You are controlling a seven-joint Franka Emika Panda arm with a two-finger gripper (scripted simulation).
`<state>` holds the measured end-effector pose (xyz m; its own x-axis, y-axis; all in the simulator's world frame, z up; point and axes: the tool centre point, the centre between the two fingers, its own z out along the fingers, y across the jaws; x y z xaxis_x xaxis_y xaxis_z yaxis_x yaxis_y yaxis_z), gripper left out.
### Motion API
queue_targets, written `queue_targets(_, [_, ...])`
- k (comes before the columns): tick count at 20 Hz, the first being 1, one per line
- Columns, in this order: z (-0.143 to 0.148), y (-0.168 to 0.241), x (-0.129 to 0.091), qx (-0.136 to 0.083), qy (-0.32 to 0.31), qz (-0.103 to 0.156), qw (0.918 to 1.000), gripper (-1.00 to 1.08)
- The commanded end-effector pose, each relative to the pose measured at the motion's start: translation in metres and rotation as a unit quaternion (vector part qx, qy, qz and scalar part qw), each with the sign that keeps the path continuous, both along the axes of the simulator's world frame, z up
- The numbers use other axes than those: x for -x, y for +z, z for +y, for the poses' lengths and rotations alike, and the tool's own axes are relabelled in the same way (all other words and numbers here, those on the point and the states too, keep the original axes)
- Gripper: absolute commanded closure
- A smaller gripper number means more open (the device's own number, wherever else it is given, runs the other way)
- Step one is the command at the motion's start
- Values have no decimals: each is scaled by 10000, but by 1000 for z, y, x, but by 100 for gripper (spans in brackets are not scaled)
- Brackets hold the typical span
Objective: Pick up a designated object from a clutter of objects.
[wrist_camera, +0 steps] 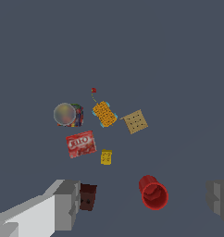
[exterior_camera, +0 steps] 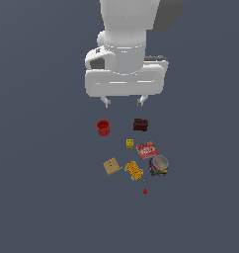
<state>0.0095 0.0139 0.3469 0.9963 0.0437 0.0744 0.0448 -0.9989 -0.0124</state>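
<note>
The tiny yellow block (exterior_camera: pixel 129 143) sits upright, nearly cubic, just left of the red packet (exterior_camera: pixel 146 149) in the exterior view. The gripper (exterior_camera: pixel 124 102) hangs above with fingers apart, holding nothing.

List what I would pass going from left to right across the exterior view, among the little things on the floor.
Red cup → tan cracker-like square → tiny yellow spotted cube → orange waffle-patterned piece → dark brown studded block → silver-topped can.
</note>
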Motion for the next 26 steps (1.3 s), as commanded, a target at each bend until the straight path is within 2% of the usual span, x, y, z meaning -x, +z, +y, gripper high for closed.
queue_targets(1, [0, 0, 0, 0, 0, 0, 10000, -92])
queue_targets(16, [3, 6, -6, -55, 154, -98, 9998, -92])
queue_targets(26, [9, -45, -8, -27, 35, -17, 10000, -92])
